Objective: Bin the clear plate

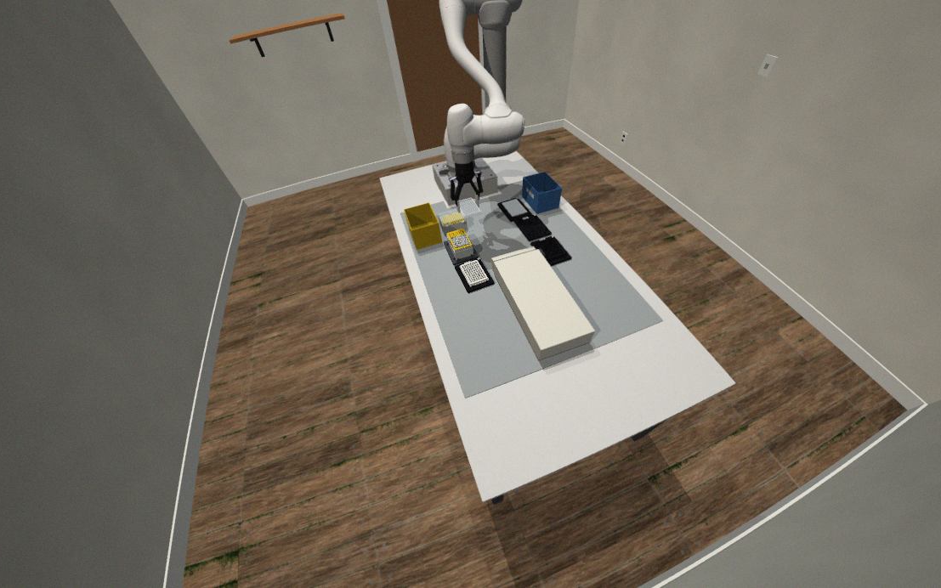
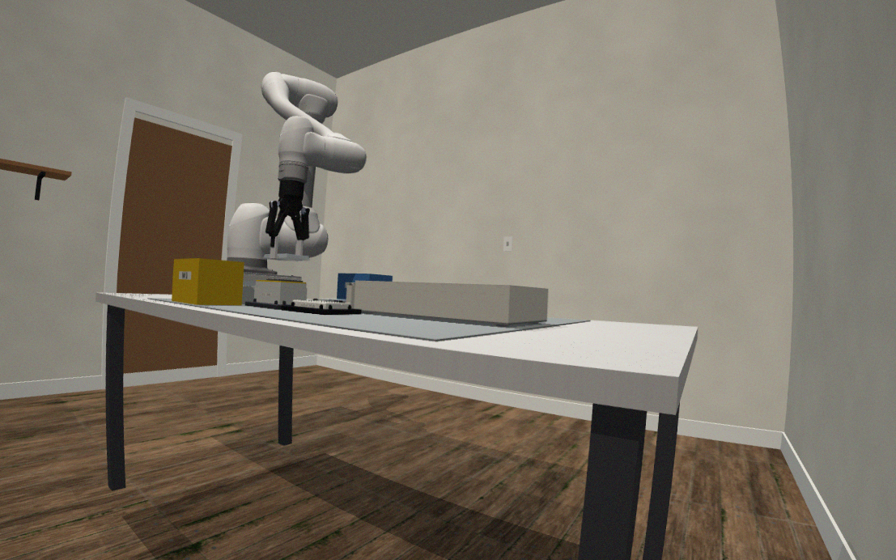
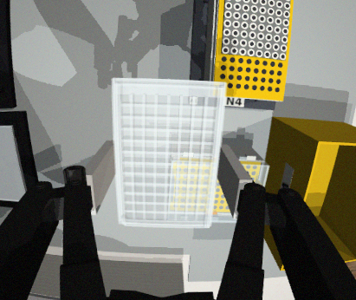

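Standing on dark legs over the brown wooden floor, the long white table (image 2: 548, 354) carries a flat grey rectangular mat (image 1: 502, 343), and most of the smaller things rest on this mat. The white six-joint robot arm (image 1: 484, 131) rises from the far end of the table and bends down over it. On the mat the largest thing is the long cream rectangular box (image 1: 543, 299), which lies along the length of the table. The blue open plastic bin (image 1: 541, 191) sits near the far right part of the mat, and the yellow open waste bin (image 1: 422, 223) stands upright on the opposite side, beside the mat edge.

Between the two bins there is a row of black flat work nests (image 1: 534, 228) on the blue bin side; in the wrist view the label of one of them is cut by the picture edge. On the yellow bin side there is a yellow perforated rack (image 3: 255, 37) above the label N4, and a white well plate in a black nest (image 1: 474, 274) closer to the cream box.

The black two-finger gripper (image 3: 164, 189) hangs in the air above the mat, well over the things on it, and it is closed on the clear rectangular grid plate (image 3: 169, 149), holding it by its two long sides with the grey pads (image 3: 233, 172). The plate is level, and in the wrist view it is just beside the yellow bin, not over its opening.
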Motion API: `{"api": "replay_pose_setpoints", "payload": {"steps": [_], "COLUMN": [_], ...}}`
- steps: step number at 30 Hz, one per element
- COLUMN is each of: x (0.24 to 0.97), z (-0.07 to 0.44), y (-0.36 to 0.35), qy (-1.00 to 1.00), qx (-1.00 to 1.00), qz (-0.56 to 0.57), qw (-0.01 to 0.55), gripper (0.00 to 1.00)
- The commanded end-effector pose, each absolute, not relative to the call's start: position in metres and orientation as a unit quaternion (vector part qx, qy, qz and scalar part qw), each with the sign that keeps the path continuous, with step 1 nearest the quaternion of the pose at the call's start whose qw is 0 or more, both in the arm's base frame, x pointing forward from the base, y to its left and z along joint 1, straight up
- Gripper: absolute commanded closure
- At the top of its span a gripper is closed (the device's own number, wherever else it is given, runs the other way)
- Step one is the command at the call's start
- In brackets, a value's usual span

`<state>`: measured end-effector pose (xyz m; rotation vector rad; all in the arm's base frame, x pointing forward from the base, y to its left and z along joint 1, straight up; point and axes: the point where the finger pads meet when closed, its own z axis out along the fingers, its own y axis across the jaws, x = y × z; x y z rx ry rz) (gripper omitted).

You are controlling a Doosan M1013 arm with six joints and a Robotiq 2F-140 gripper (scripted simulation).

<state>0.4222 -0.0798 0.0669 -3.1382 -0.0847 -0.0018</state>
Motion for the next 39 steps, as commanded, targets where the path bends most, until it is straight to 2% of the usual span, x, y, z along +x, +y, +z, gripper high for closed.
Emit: {"api": "replay_pose_setpoints", "payload": {"steps": [1,39], "x": [0.420,0.396], "z": [0.067,0.067], "y": [-0.086,-0.173], "qy": [-0.027,-0.027], "qx": [-1.000,-1.000], "qz": [-0.001,-0.001], "qw": [0.001,0.001], "gripper": [0.90,0.90]}}
